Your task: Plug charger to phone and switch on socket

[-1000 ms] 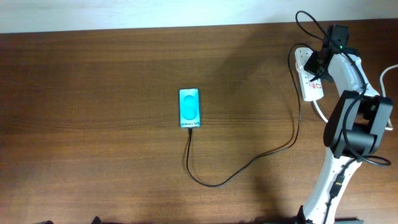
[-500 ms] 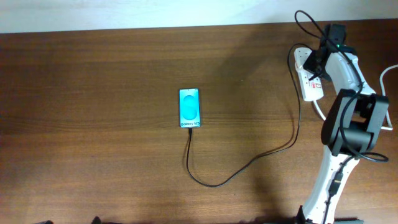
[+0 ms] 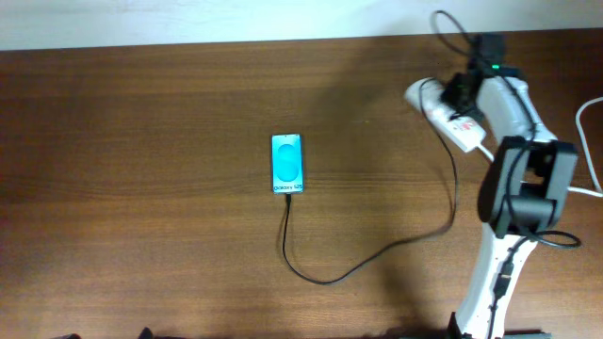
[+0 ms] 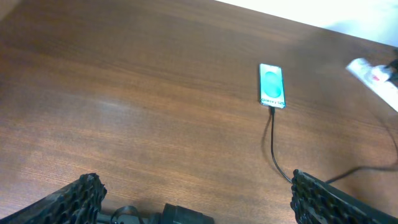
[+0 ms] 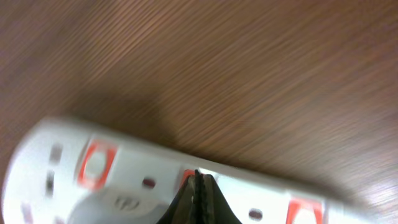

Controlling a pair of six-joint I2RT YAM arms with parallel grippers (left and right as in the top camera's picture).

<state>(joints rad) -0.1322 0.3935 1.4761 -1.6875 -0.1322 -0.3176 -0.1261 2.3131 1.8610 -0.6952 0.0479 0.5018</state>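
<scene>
Right wrist view, very close: the two fingers of the right end effector point(image 5: 198, 198) are pressed together with no gap. Their common tip touches the top of the socket point(image 5: 124, 180), just beside the middle red switch point(image 5: 186, 178). They hold nothing between them.

From the left wrist camera, the left end effector point(image 4: 196, 196) has its fingers wide apart, one at each lower corner of the picture. It holds nothing and touches nothing. Beyond it the phone point(image 4: 272, 86) lies flat on the brown wooden surface point(image 4: 124, 93), with the black charger point(image 4: 273, 146) at its near short edge.

Seen from overhead, the phone point(image 3: 287, 164) is near the middle of the surface, screen up, its long axis running near to far, the text edge on the near side. The charger runs from that edge, bends in a loop, then goes far right toward the socket point(image 3: 435, 111). The socket lies slanted, its long axis going from far-left to near-right. I cannot tell if the plug sits in it, because the right end effector point(image 3: 462, 94) covers that part.
</scene>
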